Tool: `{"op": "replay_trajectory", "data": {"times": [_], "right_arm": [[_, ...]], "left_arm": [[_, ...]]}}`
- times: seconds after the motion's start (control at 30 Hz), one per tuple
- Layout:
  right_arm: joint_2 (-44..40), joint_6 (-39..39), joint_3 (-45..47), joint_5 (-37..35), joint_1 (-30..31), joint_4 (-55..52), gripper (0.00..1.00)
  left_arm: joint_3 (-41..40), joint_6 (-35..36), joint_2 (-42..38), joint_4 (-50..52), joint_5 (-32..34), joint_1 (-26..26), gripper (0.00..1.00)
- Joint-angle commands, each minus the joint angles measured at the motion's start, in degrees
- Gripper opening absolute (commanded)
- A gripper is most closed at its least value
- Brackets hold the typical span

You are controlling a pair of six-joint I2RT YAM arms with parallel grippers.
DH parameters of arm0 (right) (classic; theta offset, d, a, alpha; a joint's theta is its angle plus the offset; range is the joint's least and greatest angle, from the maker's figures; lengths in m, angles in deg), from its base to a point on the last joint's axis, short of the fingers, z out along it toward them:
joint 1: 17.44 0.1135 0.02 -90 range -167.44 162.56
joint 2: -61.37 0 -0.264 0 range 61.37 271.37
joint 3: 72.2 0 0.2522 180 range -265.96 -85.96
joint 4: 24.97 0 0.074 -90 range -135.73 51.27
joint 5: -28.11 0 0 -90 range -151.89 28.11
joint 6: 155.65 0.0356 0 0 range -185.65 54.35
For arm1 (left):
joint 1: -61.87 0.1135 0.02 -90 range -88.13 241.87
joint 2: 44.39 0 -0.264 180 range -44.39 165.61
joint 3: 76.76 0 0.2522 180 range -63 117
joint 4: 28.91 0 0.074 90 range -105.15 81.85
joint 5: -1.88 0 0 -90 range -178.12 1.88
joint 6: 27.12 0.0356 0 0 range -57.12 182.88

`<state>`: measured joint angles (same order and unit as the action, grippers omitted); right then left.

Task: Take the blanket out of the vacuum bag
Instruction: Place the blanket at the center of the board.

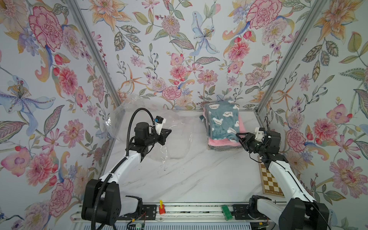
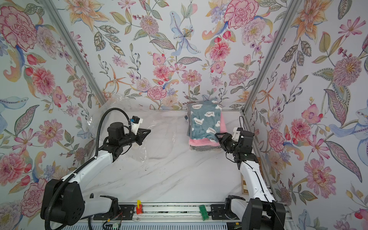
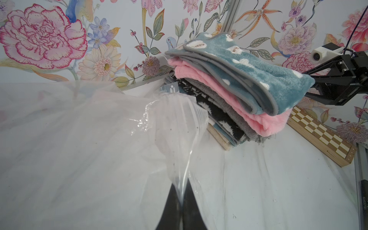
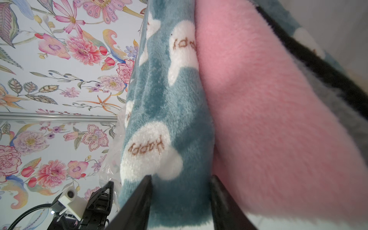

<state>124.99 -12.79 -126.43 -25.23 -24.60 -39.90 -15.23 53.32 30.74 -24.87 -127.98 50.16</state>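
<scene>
The vacuum bag (image 1: 175,139) (image 2: 159,135) lies crumpled and empty on the left half of the marble table. My left gripper (image 1: 169,132) (image 3: 182,199) is shut on a fold of its clear plastic (image 3: 99,129) and holds it lifted. A stack of folded blankets sits outside the bag at the back right, with a teal cloud-print blanket (image 1: 223,121) (image 2: 205,121) (image 3: 249,75) on top and a pink one (image 1: 219,141) (image 4: 268,119) under it. My right gripper (image 1: 238,135) (image 2: 216,135) (image 4: 181,177) is closing on the near corner of the teal blanket (image 4: 169,99), one finger on each side of the fold.
A folded chessboard (image 1: 270,183) (image 3: 322,137) lies along the right edge under my right arm. Grey and black-patterned cloths (image 3: 217,111) sit lower in the stack. A red piece (image 1: 161,209) and a green block (image 1: 226,212) rest on the front rail. Floral walls enclose three sides.
</scene>
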Motion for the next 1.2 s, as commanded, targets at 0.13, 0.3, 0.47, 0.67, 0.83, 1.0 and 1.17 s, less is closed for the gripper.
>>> {"op": "replay_trajectory", "data": {"times": [0.13, 0.3, 0.47, 0.67, 0.83, 1.0, 1.17], "right_arm": [[2.0, 2.6, 1.0, 1.0, 0.3, 4.0, 0.36], [1.9, 2.1, 1.2, 1.2, 0.9, 2.8, 0.44], [1.1, -0.5, 1.8, -0.8, 1.7, -1.7, 0.45], [2.5, 1.3, 3.4, 0.7, 2.4, 1.8, 0.39], [3.5, 2.0, 1.8, 0.2, 2.7, 2.6, 0.29], [3.8, 0.6, -1.7, 0.1, 2.1, 0.3, 0.21], [5.0, -1.3, -6.7, 2.0, 0.9, -2.8, 0.14]], "left_arm": [[2.0, 1.6, 0.8, 0.8, 1.1, -0.8, 0.02], [2.1, 1.7, 0.8, 0.9, 1.2, -0.9, 0.02], [2.1, 1.6, 0.9, 0.9, 1.1, -1.0, 0.02], [2.2, 1.6, 1.1, 0.9, 1.1, -1.1, 0.02], [2.2, 1.7, 1.1, 1.1, 1.2, -1.1, 0.02], [2.3, 1.8, 0.8, 1.2, 1.2, -1.2, 0.02], [2.4, 2.0, 0.3, 1.4, 1.2, -1.1, 0.02]]}}
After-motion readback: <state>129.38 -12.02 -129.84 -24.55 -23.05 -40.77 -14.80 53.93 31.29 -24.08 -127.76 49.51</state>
